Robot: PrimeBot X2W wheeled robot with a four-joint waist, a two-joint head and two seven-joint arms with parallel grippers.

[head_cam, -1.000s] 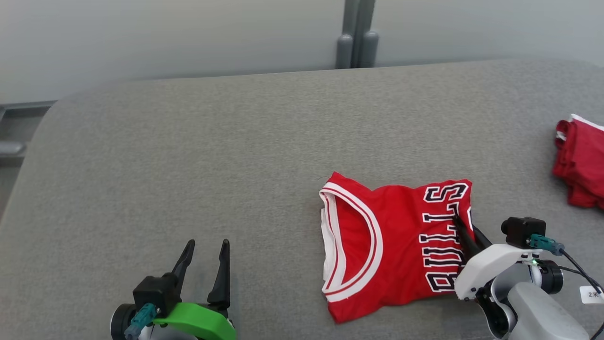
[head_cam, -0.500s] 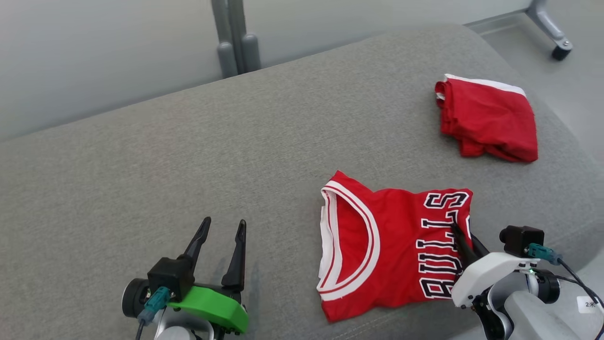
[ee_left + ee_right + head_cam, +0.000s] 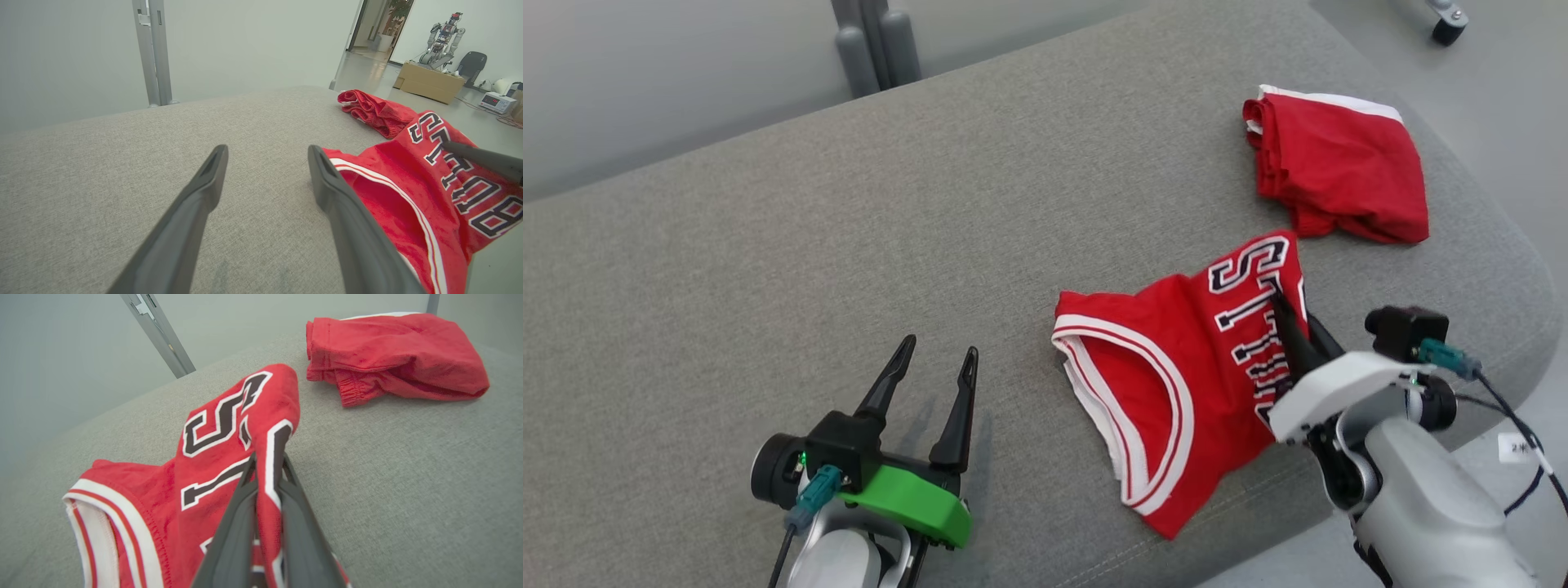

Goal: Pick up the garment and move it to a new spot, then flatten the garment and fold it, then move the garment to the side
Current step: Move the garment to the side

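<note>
The garment (image 3: 1176, 359) is a folded red jersey with white trim and black "BULLS" lettering, lying on the grey cushioned surface (image 3: 849, 229). My right gripper (image 3: 1286, 314) is shut on its lettered right edge, lifting that side. In the right wrist view the two dark fingers pinch a fold of the garment (image 3: 229, 428) at the right gripper (image 3: 267, 465). My left gripper (image 3: 935, 359) stands open to the left of the garment, holding nothing. The left wrist view shows the left gripper (image 3: 267, 153) with the garment (image 3: 408, 192) to its right.
A second red garment with a white band (image 3: 1335, 163) lies folded at the far right corner of the surface, also seen as a red bundle (image 3: 392, 351) in the right wrist view. The surface's rounded right edge (image 3: 1527, 278) drops to the floor. A grey post (image 3: 874, 41) stands behind.
The head camera has swung right. My right gripper has lifted and dragged the garment's lettered edge up and away toward the second red garment, tilting the jersey. The left gripper stays open.
</note>
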